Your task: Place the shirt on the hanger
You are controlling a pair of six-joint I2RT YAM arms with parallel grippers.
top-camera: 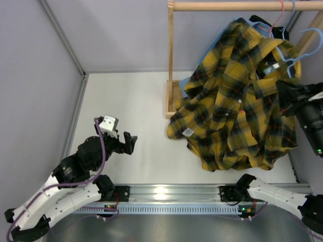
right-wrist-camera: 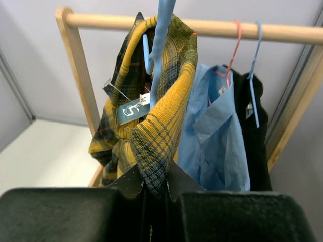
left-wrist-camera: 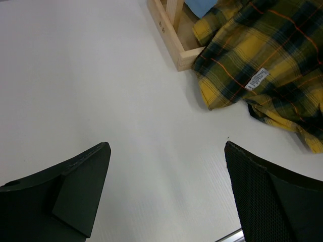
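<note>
The yellow-and-black plaid shirt (top-camera: 237, 101) hangs bunched from my right gripper, its lower part and white label (top-camera: 187, 132) resting on the table. My right gripper (top-camera: 281, 92) is shut on the shirt's collar edge (right-wrist-camera: 161, 116), high beside the rack. The pale-blue hanger (right-wrist-camera: 160, 45) runs down inside the collar opening, just above my right gripper (right-wrist-camera: 156, 184); part of it shows at the top right of the overhead view (top-camera: 293, 60). My left gripper (top-camera: 129, 142) is open and empty over bare table (left-wrist-camera: 166, 146), left of the shirt's hem (left-wrist-camera: 262, 50).
A wooden clothes rack (top-camera: 171, 60) stands at the back right, its base frame (left-wrist-camera: 174, 45) beside the shirt hem. A light-blue shirt (right-wrist-camera: 217, 131) on a pink-red hanger (right-wrist-camera: 233, 48) and a black garment (right-wrist-camera: 255, 136) hang behind. Grey walls close both sides.
</note>
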